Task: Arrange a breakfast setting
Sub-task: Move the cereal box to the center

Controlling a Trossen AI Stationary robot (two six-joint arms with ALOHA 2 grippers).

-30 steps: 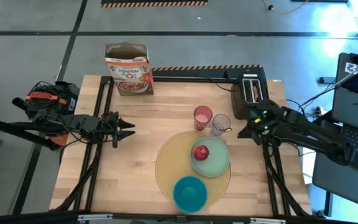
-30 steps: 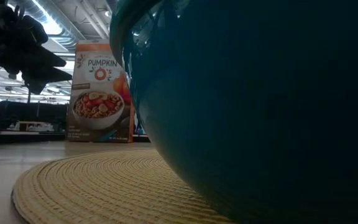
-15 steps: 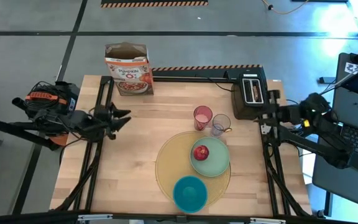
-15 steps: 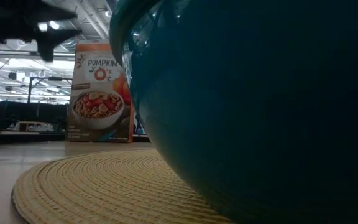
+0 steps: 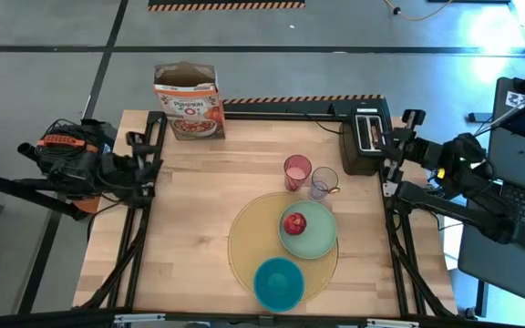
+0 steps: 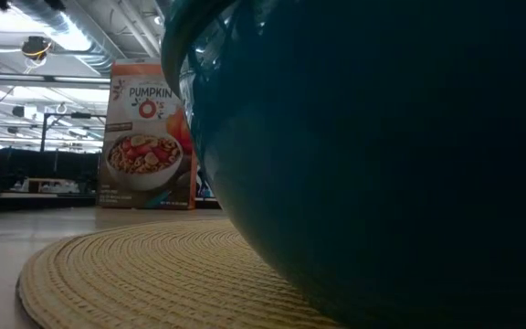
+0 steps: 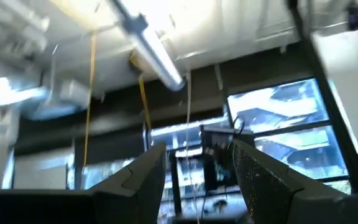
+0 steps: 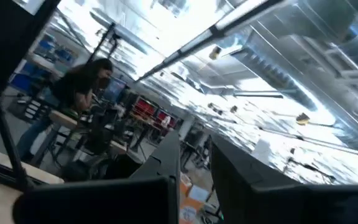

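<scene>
The round yellow placemat (image 5: 244, 241) lies at the table's near middle. On it rest the pale green plate (image 5: 315, 239) with the red apple (image 5: 294, 223) and, nearer, the blue bowl (image 5: 278, 282), which fills the low view (image 6: 363, 164). The pink cup (image 5: 297, 170) and clear mug (image 5: 324, 182) stand just beyond the mat. My left gripper (image 5: 144, 146) is open and empty at the table's left edge, and it also shows in the left wrist view (image 7: 197, 180). My right gripper (image 5: 397, 150) is nearly shut and empty at the right edge by the toaster, and it also shows in the right wrist view (image 8: 194, 174). I can make out toast in the toaster, but I cannot make out a spoon.
A black toaster (image 5: 368, 137) stands at the far right corner. A cereal box (image 5: 189, 100) stands at the far edge and also shows in the low view (image 6: 144, 137). Bare wood lies left of the mat. A person shows in the room in the right wrist view (image 8: 73, 93).
My left gripper has drawn back from over the table toward its left edge and tipped upward. My right gripper has drawn back from beside the mug toward the right edge and tipped upward. The setting has not moved.
</scene>
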